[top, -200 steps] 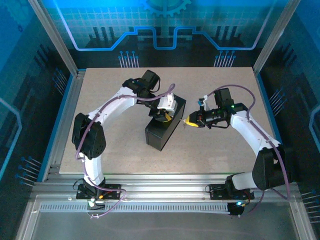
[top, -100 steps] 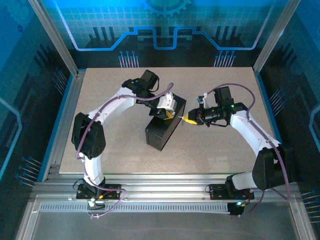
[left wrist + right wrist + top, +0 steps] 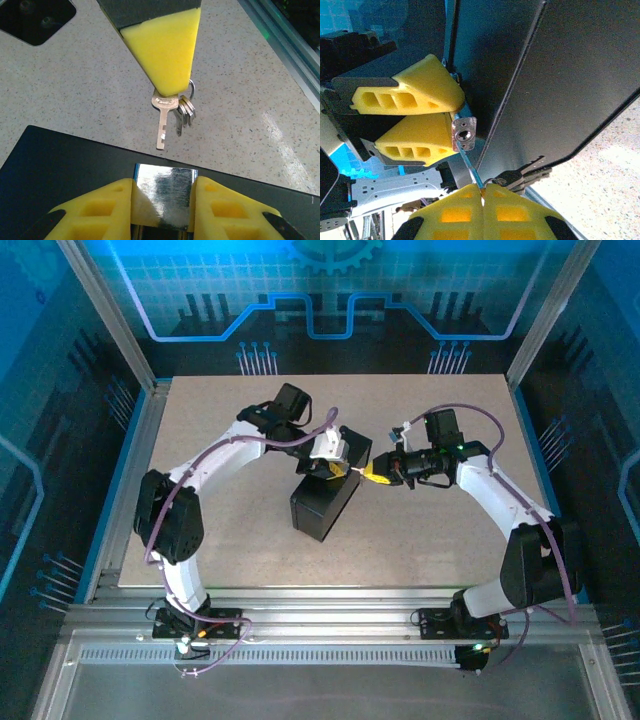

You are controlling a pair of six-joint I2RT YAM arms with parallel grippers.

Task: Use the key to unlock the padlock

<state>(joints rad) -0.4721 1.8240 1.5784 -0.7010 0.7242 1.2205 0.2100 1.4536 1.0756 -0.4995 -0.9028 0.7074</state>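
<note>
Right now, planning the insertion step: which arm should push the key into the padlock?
Right: the right end effector pinches the key, blade aimed at the keyhole; the left end effector clamps the padlock.

Narrow lane to the padlock

We see a short open gap between the key (image 3: 161, 131) and the padlock (image 3: 164, 180). The left gripper (image 3: 163, 196) hems the padlock on both sides, the black box (image 3: 322, 510) crowds behind, and bare table (image 3: 440, 540) lies open rightward.

The padlock (image 3: 165, 186) is mirror-bright polished metal; the key (image 3: 162, 125) is duller, brushed metal. The finger pads (image 3: 105, 212) are matt yellow foam (slightly porous). The box (image 3: 65, 175) is smooth matt black, the table (image 3: 75, 85) speckled and grainy.
</note>
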